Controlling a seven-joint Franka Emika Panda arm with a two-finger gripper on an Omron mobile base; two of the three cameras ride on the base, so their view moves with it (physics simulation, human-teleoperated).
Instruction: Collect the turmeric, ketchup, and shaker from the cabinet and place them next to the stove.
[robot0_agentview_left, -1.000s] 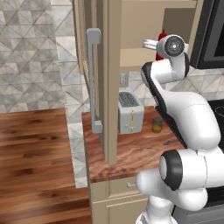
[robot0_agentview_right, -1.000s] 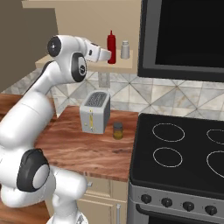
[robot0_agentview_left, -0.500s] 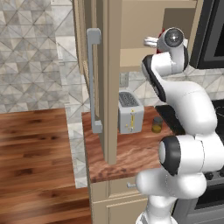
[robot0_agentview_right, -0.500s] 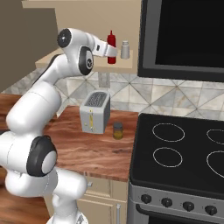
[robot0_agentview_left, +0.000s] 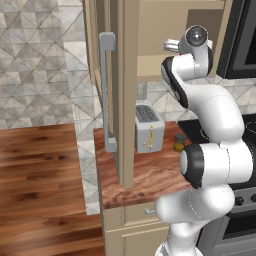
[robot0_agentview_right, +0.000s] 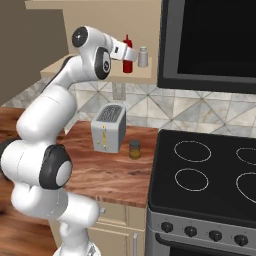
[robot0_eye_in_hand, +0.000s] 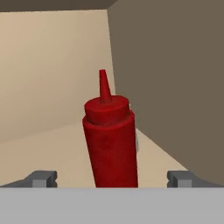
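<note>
The ketchup (robot0_eye_in_hand: 111, 140), a slim red bottle with a pointed nozzle, stands upright on the cabinet (robot0_agentview_right: 95, 76) shelf. My gripper (robot0_eye_in_hand: 112, 179) is open, its fingertips still short of the bottle. From the right base the gripper (robot0_agentview_right: 128, 53) reaches into the shelf at the ketchup (robot0_agentview_right: 128, 66). The pale shaker (robot0_agentview_right: 143, 56) stands just right of the bottle. The turmeric (robot0_agentview_right: 134, 149) jar sits on the wooden counter, close to the left edge of the stove (robot0_agentview_right: 210, 175); the turmeric (robot0_agentview_left: 179, 142) also shows from the left.
The cabinet door (robot0_agentview_left: 125, 75) hangs open over the counter, with its grey bar handle (robot0_agentview_left: 106, 90) facing outward. A silver toaster (robot0_agentview_right: 109, 128) stands on the counter below the shelf. A dark microwave-like panel (robot0_agentview_right: 210, 40) hangs above the stove.
The arm has swung further toward the shelf, bringing the open gripper in front of the ketchup. Ketchup, shaker and turmeric have not moved.
</note>
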